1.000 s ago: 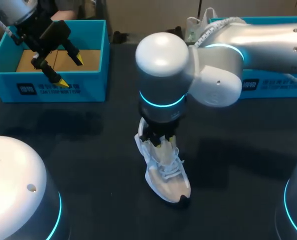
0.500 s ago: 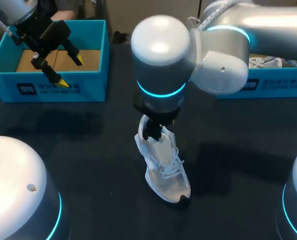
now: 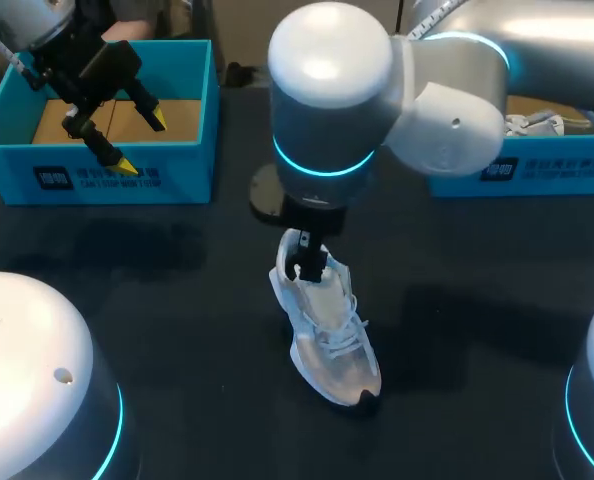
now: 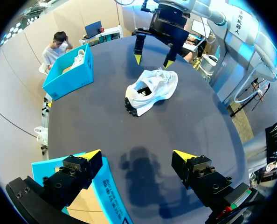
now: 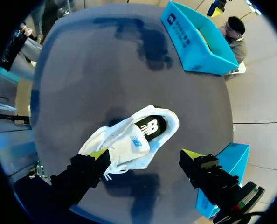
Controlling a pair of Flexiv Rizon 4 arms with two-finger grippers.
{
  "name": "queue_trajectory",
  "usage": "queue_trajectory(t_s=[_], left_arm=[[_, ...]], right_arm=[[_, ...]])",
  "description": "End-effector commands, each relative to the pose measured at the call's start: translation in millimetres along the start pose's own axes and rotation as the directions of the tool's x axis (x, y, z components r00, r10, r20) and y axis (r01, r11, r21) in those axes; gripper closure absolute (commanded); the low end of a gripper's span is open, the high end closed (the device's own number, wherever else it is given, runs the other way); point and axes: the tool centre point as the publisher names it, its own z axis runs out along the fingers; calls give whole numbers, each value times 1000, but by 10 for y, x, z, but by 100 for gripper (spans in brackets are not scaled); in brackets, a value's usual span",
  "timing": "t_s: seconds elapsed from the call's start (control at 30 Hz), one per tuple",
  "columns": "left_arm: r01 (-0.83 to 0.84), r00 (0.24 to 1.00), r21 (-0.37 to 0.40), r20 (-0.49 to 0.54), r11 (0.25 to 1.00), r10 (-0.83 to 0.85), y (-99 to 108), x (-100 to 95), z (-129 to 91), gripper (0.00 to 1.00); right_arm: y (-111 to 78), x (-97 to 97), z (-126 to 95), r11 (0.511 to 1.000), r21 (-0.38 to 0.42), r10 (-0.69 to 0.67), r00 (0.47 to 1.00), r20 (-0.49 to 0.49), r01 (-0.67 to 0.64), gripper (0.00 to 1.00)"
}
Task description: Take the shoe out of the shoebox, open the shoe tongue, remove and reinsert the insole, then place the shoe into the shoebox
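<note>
A white sneaker (image 3: 329,335) stands upright on the dark table (image 3: 177,300), toe toward the front edge. Its tongue is pulled up, and the right wrist view shows a black insole (image 5: 150,127) inside it. My right gripper (image 3: 307,255) hangs just above the heel end, open, with nothing between its fingers; from the left wrist it (image 4: 152,59) shows over the sneaker (image 4: 150,88). In its own view the right gripper (image 5: 145,154) straddles the sneaker (image 5: 124,142) from above. My left gripper (image 3: 142,142) is open over the left blue shoebox (image 3: 192,165).
A second blue box (image 3: 537,170) at the back right holds another white shoe (image 3: 532,125). In the left wrist view my left gripper (image 4: 137,154) is above the near box's wall (image 4: 108,196), with the other box (image 4: 68,79) across the table.
My right gripper has risen off the sneaker's heel opening and spread its fingers. The sneaker stays where it was. The left arm has not moved.
</note>
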Motion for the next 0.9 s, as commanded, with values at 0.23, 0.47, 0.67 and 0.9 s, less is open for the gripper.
queue_trajectory(t_s=[0.23,0.47,0.67,0.9], left_arm=[[0,1000,-3,0,1000,0,-2,9,-3,0],[0,1000,-3,0,1000,0,-2,9,-3,0],[0,1000,-3,0,1000,0,-2,9,-3,0],[0,1000,-3,0,1000,0,-2,9,-3,0]], right_arm=[[165,-236,148,988,-23,-151,986,66,153,0],[355,-359,362,934,-45,-354,935,28,355,0],[480,-444,566,904,-57,-424,906,8,424,0],[543,-509,864,897,-78,-438,898,-38,434,0]])
